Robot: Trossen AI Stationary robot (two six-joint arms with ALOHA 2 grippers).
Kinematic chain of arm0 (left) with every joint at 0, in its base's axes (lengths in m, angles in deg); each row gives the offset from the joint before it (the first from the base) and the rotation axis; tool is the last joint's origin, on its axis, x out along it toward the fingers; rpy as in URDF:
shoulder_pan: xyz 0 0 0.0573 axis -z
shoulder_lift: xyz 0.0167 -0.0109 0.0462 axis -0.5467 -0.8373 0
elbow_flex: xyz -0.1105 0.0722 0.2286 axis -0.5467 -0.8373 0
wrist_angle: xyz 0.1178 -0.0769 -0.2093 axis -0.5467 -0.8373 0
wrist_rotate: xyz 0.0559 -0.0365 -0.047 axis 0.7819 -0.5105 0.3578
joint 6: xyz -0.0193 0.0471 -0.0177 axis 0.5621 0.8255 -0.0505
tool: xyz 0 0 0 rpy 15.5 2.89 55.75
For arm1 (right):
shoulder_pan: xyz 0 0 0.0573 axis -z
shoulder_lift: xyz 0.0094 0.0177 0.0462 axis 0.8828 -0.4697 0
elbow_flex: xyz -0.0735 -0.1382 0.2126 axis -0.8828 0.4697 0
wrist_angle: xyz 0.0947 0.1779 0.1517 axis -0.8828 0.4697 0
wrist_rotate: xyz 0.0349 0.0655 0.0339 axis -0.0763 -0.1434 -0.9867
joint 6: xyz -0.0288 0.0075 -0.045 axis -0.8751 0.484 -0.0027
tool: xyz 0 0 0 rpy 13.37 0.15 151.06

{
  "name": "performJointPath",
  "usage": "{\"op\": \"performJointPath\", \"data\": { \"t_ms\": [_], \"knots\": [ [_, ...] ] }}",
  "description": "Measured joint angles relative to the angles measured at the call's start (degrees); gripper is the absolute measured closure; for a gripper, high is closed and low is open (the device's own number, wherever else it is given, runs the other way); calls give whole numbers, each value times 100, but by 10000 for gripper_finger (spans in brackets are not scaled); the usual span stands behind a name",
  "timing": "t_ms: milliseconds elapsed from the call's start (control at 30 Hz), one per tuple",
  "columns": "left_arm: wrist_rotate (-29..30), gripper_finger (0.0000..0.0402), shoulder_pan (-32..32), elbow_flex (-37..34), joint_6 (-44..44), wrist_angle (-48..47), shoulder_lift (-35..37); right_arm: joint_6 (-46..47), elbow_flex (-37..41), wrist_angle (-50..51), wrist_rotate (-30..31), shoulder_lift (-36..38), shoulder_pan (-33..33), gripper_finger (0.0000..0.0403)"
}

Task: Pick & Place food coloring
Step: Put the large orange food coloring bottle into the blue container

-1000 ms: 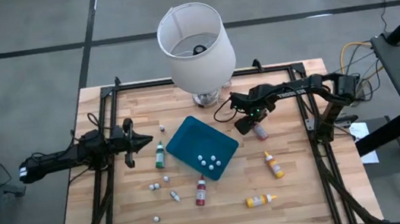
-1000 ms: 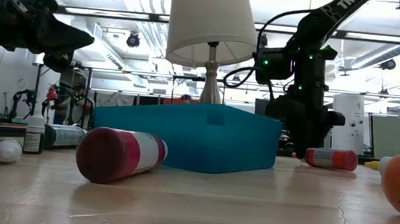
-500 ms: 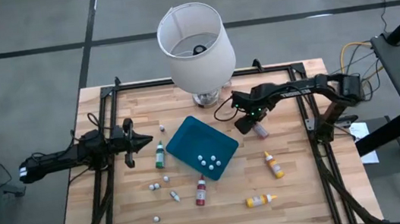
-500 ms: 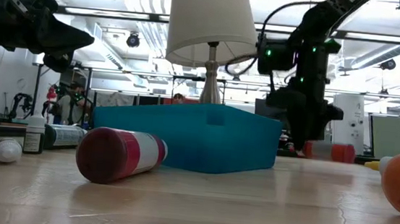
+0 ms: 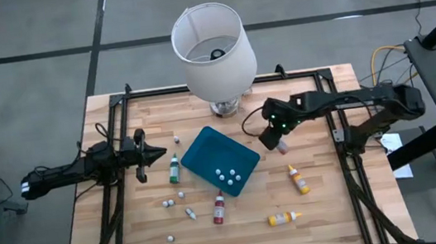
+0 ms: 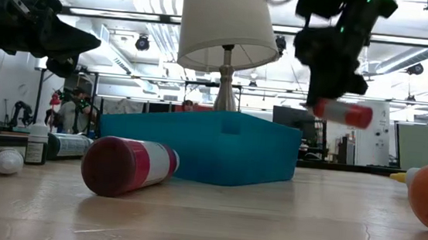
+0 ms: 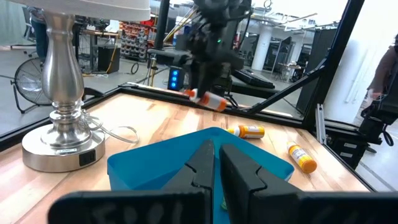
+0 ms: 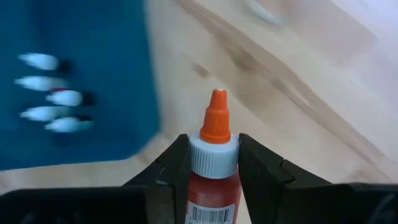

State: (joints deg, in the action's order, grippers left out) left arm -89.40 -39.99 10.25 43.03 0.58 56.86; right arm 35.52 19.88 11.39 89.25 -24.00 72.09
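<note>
Wooden counter (image 5: 328, 200) under a lamp (image 5: 213, 47) carries a blue tray (image 5: 197, 158), and just beside that tray the right gripper (image 5: 274, 136) pinches a red bottle (image 8: 211, 174) aloft, next needing a carry over the tray; left gripper (image 5: 151, 154), pressed shut, waits beyond the tray.

One camera hangs overhead, looking straight down on the whole table (image 5: 329, 208); another sits at table-top level, close behind a red bottle (image 6: 128, 165), facing the room beyond. Each wrist camera looks out past its own fingers; all four views share the teal tray (image 5: 205, 153).
</note>
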Motion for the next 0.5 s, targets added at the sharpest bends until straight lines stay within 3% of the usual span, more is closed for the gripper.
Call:
{"op": "performJointPath", "data": {
  "t_ms": [200, 500],
  "knots": [
    [0, 402, -2, 0, 0, 2, 0, 26, 0, -753, 153, 227, -501, 304],
    [0, 402, -1, 0, 0, 1, 0, -374, 1, -1976, 690, -40, -958, 304]
  ]
}}
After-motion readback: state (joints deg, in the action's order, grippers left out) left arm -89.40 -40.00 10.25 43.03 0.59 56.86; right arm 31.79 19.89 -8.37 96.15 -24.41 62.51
